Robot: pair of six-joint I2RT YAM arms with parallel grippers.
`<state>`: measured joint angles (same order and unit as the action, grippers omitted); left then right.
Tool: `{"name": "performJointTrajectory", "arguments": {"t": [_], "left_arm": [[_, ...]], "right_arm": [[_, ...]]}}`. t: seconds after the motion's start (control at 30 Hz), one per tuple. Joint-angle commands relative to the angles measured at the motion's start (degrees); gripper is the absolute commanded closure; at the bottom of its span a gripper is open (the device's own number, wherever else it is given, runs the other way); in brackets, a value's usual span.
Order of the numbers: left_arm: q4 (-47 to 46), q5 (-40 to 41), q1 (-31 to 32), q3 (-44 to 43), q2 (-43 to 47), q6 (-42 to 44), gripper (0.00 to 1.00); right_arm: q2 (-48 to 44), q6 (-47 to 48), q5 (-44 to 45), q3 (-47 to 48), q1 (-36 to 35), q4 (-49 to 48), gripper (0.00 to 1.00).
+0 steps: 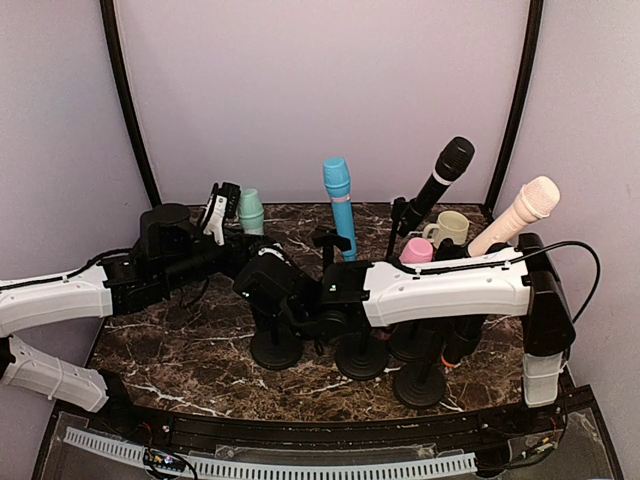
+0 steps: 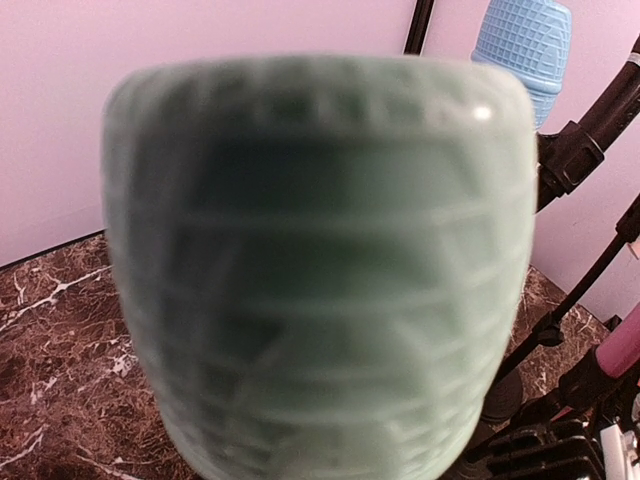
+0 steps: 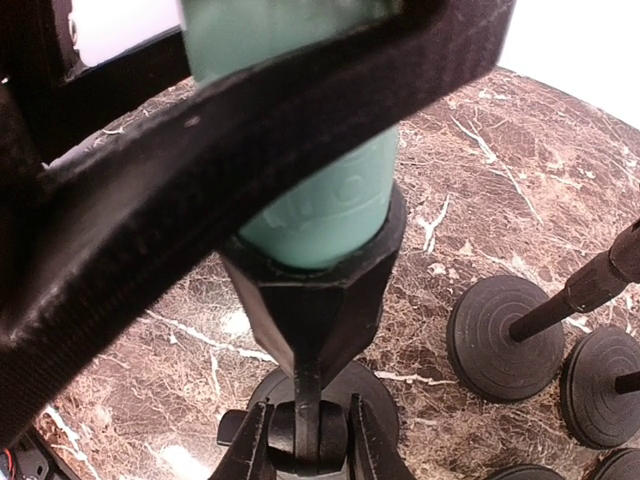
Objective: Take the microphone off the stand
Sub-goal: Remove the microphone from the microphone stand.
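Note:
The pale green microphone [image 1: 250, 210] stands tilted in the black clip [image 3: 315, 290] of its stand, whose round base [image 1: 275, 348] rests on the marble table. Its grille head [image 2: 320, 270] fills the left wrist view. My left gripper [image 1: 222, 212] is shut on the microphone body just below the head, and one of its black fingers [image 3: 250, 150] crosses the green body [image 3: 320, 200] in the right wrist view. My right gripper [image 3: 308, 440] is shut on the stand's swivel joint right under the clip, low beside the stand [image 1: 285, 305].
Other microphones stand on stands to the right: blue [image 1: 338, 190], black [image 1: 445, 170], cream [image 1: 525, 210] and pink [image 1: 416, 250]. A beige mug [image 1: 452, 226] sits at the back. Round stand bases [image 3: 505, 337] crowd the table right of the held stand.

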<state>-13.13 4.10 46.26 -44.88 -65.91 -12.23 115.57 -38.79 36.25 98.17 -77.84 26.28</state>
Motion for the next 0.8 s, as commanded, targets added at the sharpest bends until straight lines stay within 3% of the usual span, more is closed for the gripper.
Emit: {"name": "performJointTrajectory", "arguments": {"t": [0.0, 0.77], "left_arm": [[-7.3, -2.6, -1.0, -4.2, 2.4, -0.3, 1.0], [-7.2, -5.6, -6.2, -1.2, 6.7, -1.3, 1.0]], "right_arm": [[0.4, 0.7, -2.3, -2.0, 0.0, 3.2, 1.0], [-0.6, 1.2, -3.0, -2.7, 0.0, 3.0, 1.0]]}}
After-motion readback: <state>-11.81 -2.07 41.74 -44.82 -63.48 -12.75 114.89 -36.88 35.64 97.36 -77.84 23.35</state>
